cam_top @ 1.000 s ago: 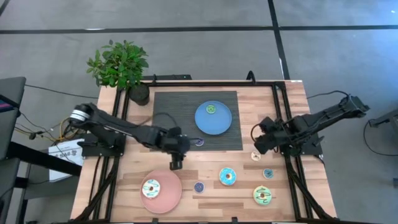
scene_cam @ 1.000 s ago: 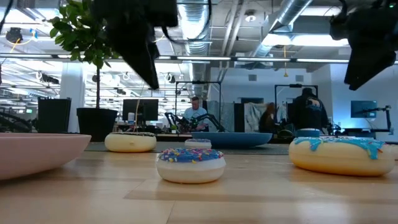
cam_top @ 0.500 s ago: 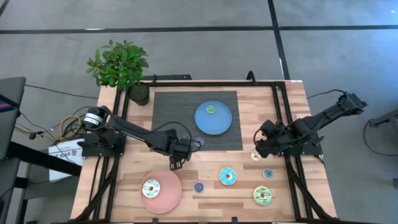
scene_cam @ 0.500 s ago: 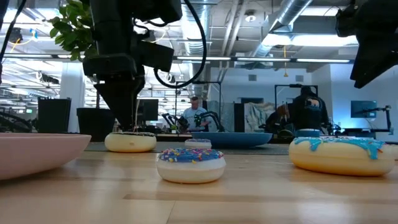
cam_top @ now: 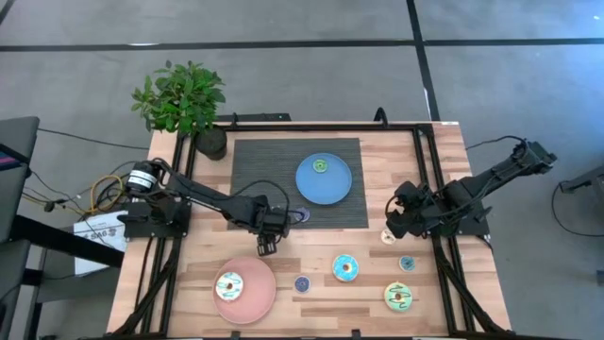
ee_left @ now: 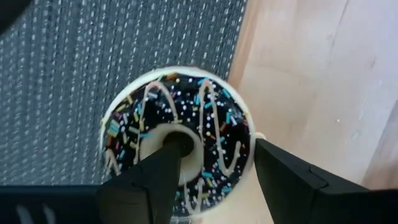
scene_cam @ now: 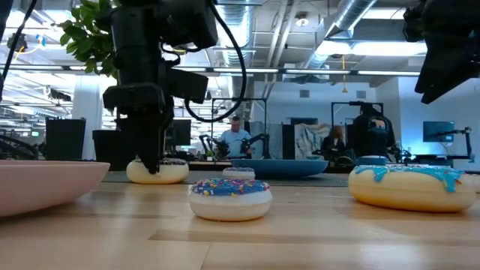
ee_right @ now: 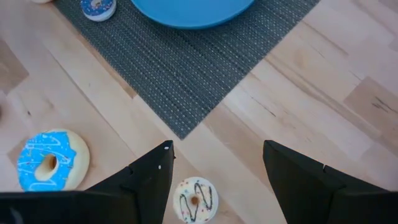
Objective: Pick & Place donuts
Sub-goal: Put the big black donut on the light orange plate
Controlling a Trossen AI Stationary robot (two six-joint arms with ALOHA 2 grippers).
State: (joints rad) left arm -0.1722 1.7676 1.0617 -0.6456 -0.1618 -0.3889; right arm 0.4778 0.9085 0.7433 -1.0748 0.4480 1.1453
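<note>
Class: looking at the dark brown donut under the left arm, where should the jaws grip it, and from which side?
Grip the dark brown donut across one wall of its ring, from straight above: it lies flat with its hole facing up, so one finger fits inside, the other outside, as the left gripper is placed.

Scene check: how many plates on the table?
2. Blue plate on the dark mat, with a small green donut; pink plate on wood, with the white donut. None looks hidden.
</note>
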